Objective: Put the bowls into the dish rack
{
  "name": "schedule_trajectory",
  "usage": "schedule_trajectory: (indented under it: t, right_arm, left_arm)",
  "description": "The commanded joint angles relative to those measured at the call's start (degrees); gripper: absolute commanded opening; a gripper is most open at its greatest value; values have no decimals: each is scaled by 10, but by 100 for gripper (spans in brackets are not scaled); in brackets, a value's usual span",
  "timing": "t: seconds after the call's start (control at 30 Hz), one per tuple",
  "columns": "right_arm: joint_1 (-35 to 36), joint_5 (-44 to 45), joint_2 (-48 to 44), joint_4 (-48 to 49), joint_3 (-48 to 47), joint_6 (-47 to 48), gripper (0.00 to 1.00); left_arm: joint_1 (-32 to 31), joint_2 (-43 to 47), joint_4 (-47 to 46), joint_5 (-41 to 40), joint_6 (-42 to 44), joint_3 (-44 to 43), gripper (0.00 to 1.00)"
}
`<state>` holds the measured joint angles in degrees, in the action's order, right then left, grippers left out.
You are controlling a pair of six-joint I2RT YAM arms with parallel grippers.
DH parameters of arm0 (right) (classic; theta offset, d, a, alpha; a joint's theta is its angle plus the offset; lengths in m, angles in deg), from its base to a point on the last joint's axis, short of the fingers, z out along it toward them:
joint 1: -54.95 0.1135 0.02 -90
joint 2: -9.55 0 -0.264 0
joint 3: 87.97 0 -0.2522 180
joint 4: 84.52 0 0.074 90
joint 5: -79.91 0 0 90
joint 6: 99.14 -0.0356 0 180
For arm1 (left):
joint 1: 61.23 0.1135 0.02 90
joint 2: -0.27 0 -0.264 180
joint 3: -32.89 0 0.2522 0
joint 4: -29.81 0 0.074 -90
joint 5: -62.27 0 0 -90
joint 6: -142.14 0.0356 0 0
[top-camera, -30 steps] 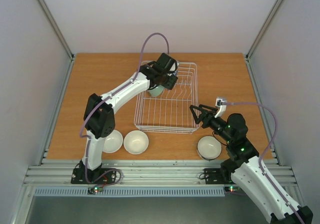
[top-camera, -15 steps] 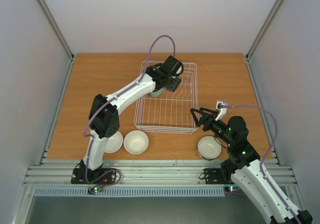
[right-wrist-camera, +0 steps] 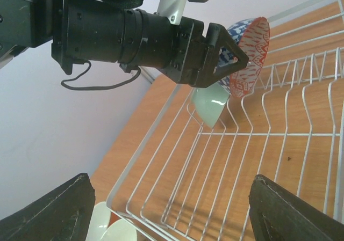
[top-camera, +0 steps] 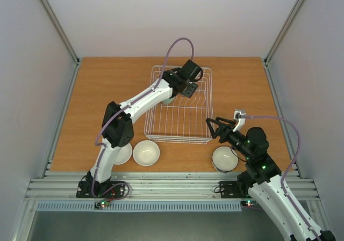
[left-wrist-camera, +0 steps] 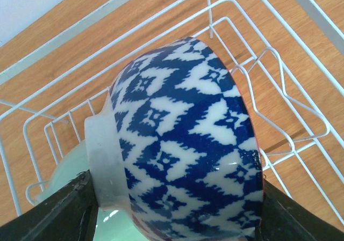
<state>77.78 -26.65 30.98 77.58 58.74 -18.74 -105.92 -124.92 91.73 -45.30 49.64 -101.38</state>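
A blue-and-white patterned bowl (left-wrist-camera: 183, 139) with a red rim hangs on its side between the fingers of my left gripper (left-wrist-camera: 172, 217), which is shut on it above the far end of the white wire dish rack (top-camera: 177, 140). The right wrist view shows that bowl (right-wrist-camera: 251, 50) held over the tines, next to a pale green bowl (right-wrist-camera: 210, 104) leaning inside the rack. From above, the left gripper (top-camera: 188, 87) hides the patterned bowl. My right gripper (top-camera: 213, 127) stands open and empty over the rack's near right corner.
Two white bowls (top-camera: 146, 152) (top-camera: 121, 153) sit on the wooden table in front of the rack's near left corner. Another white bowl (top-camera: 224, 159) lies near the right arm. Grey walls close in both sides, and a metal rail runs along the near edge.
My left arm has moved the patterned bowl only slightly to the right over the far end of the rack. The right gripper has drifted slightly nearer, still open.
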Motion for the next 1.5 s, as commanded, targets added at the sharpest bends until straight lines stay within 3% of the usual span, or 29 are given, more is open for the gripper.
schedule_trajectory:
  t: [0.0,0.83,1.33,1.47]
  right_arm:
    - [3,3,-8,-9,5,-2,78]
    - [3,4,-45,-34,2,1,79]
    - [3,5,-53,-42,0,2,78]
    - [3,4,-54,-43,-1,2,78]
  left_arm:
    - [-5,-22,3,-24,-1,-41,0]
    - [-49,-101,25,-84,-13,-81,0]
    - [-60,-137,26,-76,-23,-72,1]
    - [-65,-146,27,-64,-20,-69,19]
